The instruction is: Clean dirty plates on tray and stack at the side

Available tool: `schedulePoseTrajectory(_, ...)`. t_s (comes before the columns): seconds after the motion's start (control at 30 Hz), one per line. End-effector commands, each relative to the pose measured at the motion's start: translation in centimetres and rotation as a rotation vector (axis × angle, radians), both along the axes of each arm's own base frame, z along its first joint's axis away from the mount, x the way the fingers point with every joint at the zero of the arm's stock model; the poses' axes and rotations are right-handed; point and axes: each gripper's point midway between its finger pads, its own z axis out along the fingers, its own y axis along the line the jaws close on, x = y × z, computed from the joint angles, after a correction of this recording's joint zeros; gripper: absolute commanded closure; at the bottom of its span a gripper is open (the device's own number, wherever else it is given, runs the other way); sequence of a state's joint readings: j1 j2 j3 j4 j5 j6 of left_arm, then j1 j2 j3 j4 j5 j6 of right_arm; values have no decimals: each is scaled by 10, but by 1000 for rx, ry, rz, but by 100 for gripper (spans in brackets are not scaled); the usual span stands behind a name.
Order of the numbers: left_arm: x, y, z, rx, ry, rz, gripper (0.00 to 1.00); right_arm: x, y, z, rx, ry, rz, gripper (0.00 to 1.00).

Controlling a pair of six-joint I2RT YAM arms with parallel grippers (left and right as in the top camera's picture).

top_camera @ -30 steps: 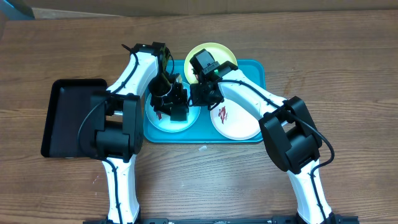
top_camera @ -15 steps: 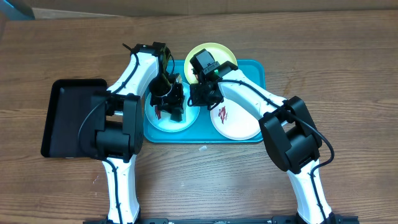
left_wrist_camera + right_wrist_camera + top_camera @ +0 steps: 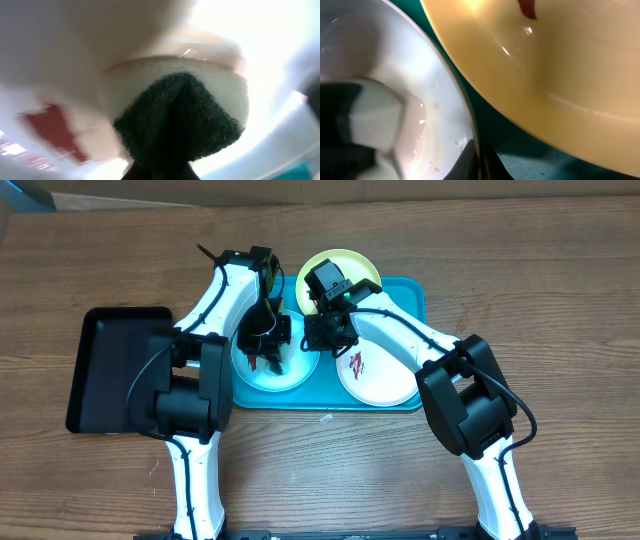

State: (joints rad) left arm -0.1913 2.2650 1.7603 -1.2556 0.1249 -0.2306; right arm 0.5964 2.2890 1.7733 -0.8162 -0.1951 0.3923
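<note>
**A:** Where was the plate being cleaned?

**B:** The pale blue plate [image 3: 295, 373] lay flat at the robot's left end of the turquoise tray [image 3: 405, 295]. The white plate [image 3: 385, 377] sat beside it on the right. The yellow-green plate [image 3: 340, 265] was behind them, overlapping the tray's far rim.

**A:** And the dirt on it?

**B:** A dark-red smear [image 3: 257, 363] sat left of the plate's middle. In the left wrist view it showed low and left of the sponge [image 3: 185, 115], just beside it, though that picture was blurred.

**A:** What held the sponge?

**B:** The left gripper [image 3: 268, 343], fingers pinched together on it, the green scouring side folded in the middle. It hung right over the blue plate.

**A:** The other arm?

**B:** The right gripper [image 3: 476, 161] was closed too, and looked clamped on the blue plate's right rim, steadying it.

**A:** So which way would the wipe go?

**B:** I'd judge a short stroke toward the robot's left and slightly toward its base. The left arm was the nearer one to the smear.
</note>
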Motion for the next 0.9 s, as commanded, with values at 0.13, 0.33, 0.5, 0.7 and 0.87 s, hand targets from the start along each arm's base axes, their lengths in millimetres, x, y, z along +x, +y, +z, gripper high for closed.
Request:
schedulePoseTrajectory(0.13,7,88,-3,470,-65,123,96,-3,-3,-7,-9,21,-3,96)
schedulePoseTrajectory(0.33,11,89,2,468,-75,134,96,-3,-3,-7,-9,21,-3,96)
schedulePoseTrajectory(0.5,26,84,26,451,-115,180,96,-3,-3,-7,-9,20,-3,96)
schedulePoseTrajectory(0.7,48,44,39,214,-159,142,96,-3,-3,-7,-9,21,-3,96)
schedulePoseTrajectory(0.87,47,21,31,78,-138,158,96,-2,-3,-7,-8,20,-3,96)
